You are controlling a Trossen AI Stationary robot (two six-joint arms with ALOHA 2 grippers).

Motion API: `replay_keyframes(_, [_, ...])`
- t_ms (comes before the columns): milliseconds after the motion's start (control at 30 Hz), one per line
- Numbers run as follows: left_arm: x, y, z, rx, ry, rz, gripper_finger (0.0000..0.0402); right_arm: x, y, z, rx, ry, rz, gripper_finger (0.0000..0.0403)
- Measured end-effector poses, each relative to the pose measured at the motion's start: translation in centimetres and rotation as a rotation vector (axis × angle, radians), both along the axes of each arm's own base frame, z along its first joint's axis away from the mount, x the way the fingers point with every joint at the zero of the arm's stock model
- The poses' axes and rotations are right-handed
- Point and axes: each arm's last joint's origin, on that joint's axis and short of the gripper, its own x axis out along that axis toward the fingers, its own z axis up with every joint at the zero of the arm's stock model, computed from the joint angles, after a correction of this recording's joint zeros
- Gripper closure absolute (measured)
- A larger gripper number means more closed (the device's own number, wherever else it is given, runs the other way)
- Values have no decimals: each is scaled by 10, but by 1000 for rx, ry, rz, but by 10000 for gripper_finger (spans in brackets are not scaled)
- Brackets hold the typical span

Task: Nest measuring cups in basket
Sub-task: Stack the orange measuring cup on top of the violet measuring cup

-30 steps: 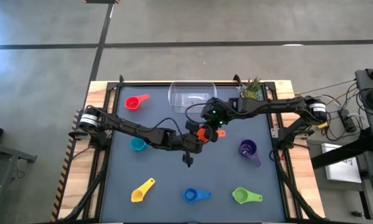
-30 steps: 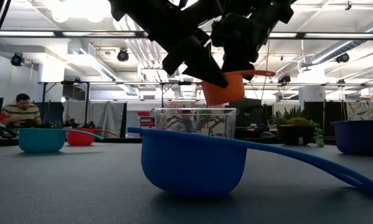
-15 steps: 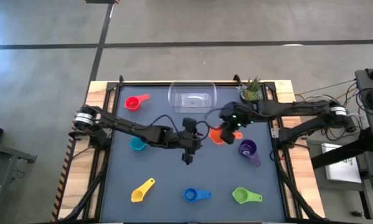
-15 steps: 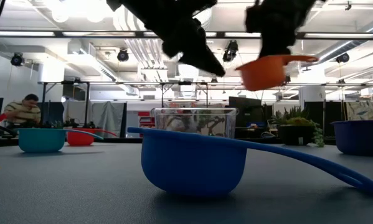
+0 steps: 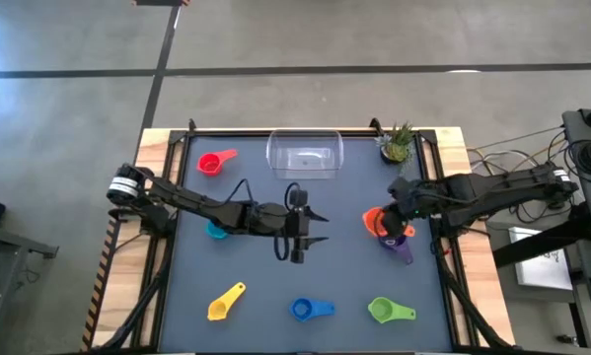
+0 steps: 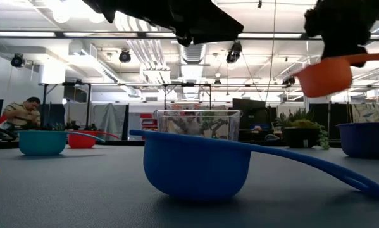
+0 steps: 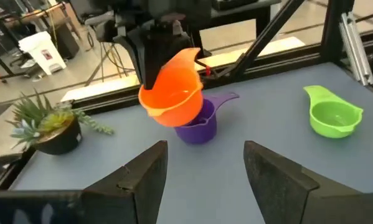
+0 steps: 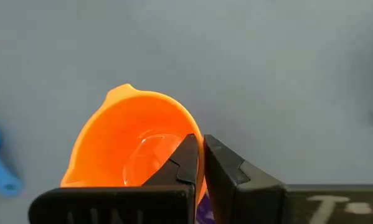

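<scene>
While my right gripper (image 5: 386, 219) is pinched tight on the rim of the orange cup (image 5: 373, 221), that cup hangs in the air right over the purple cup (image 5: 395, 240), which sits on the bench (image 5: 344, 276) on the right side. My left gripper (image 5: 315, 226) is over mid-bench with its fingers partly open, holding nothing. Further out, the clear basket (image 5: 305, 156) sits at the far edge with no cups in it, the red cup (image 5: 212, 162) to its left, the teal cup (image 5: 216, 230) partly under the left arm. Yellow cup (image 5: 226, 301), blue cup (image 5: 308, 310) and green cup (image 5: 388, 312) line the near edge. A potted plant (image 5: 397, 144) stands at the far right corner.
</scene>
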Motion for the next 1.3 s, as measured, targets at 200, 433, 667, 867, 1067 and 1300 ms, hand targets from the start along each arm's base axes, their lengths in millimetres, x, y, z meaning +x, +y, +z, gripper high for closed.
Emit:
replay_keyframes(200, [0, -3, 0, -33, -12, -44, 208, -8, 4, -12, -1, 119, -111, 394])
replay_keyframes(433, [1, -4, 1, -50, -33, -67, 208, -8, 15, -25, 23, 169, -142, 394])
replay_keyframes(667, [0, -4, 2, -42, -50, -73, 208, -17, 18, -48, 31, 237, -210, 394])
replay_keyframes(867, [1, -4, -1, -35, -44, -74, 208, -19, 18, -55, 26, 254, -221, 391])
replay_keyframes(1067, [2, -4, -2, -34, -40, -75, 208, -18, 19, -55, 41, 267, -155, 354])
replay_keyframes(1300, [2, -4, -2, -37, -38, -87, 208, -17, 20, -51, 58, 266, -118, 273])
